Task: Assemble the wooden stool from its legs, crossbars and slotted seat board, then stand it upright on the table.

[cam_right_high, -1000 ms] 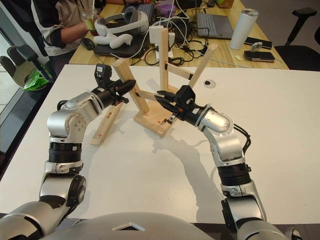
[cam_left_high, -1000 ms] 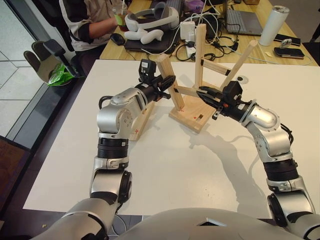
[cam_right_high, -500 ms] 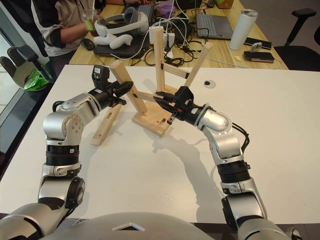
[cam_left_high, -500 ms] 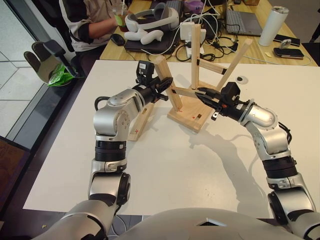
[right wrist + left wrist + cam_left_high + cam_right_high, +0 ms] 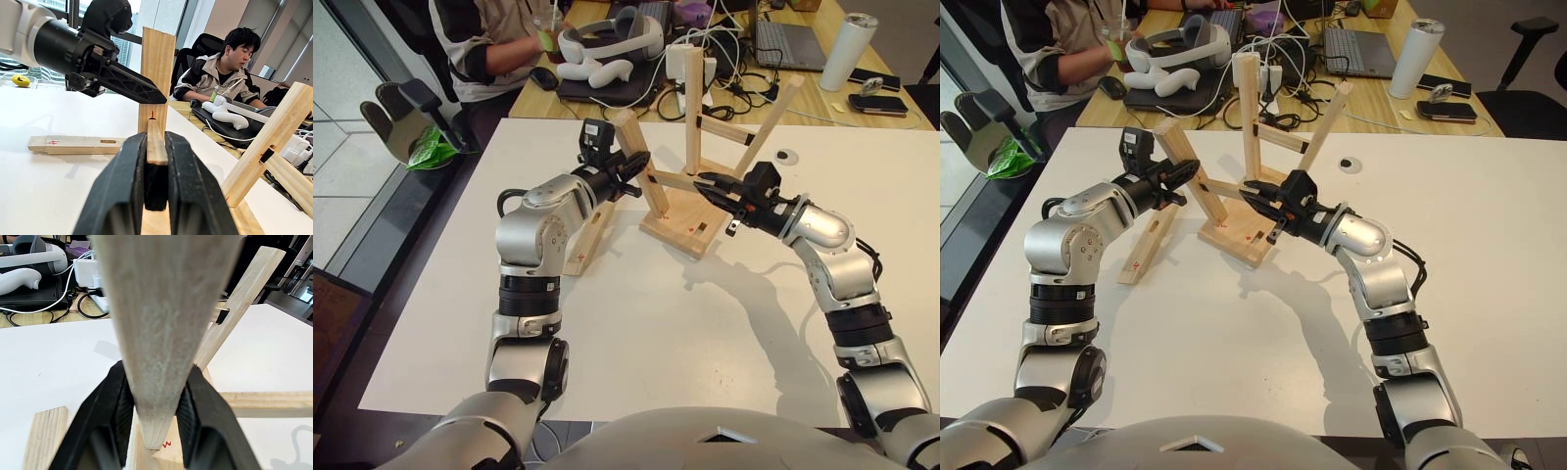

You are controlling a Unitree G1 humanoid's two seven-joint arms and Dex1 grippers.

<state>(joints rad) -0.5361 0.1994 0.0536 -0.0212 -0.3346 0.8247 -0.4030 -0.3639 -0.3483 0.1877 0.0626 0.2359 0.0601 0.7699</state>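
Note:
The stool stands upside down on the white table, its seat board (image 5: 680, 223) flat and three legs pointing up. My left gripper (image 5: 641, 176) is shut on the slanted left leg (image 5: 631, 137), and its black fingers (image 5: 113, 401) clamp that leg (image 5: 156, 323) on both sides. My right gripper (image 5: 705, 183) is shut on the thin crossbar (image 5: 677, 180) that runs into that leg. This crossbar (image 5: 155, 142) sits between the jaws, end on against the leg (image 5: 156, 68). A loose leg (image 5: 589, 233) lies flat on the table under my left forearm.
A small round black thing (image 5: 788, 155) lies on the table at the far right. Behind the table stands a wooden desk (image 5: 803, 83) with a headset, laptop, cables, phone and a white tumbler (image 5: 850, 49). White table surface spreads out in front of the stool.
The stool assembly and both grippers have shifted a little to the left. Both grips are unchanged.

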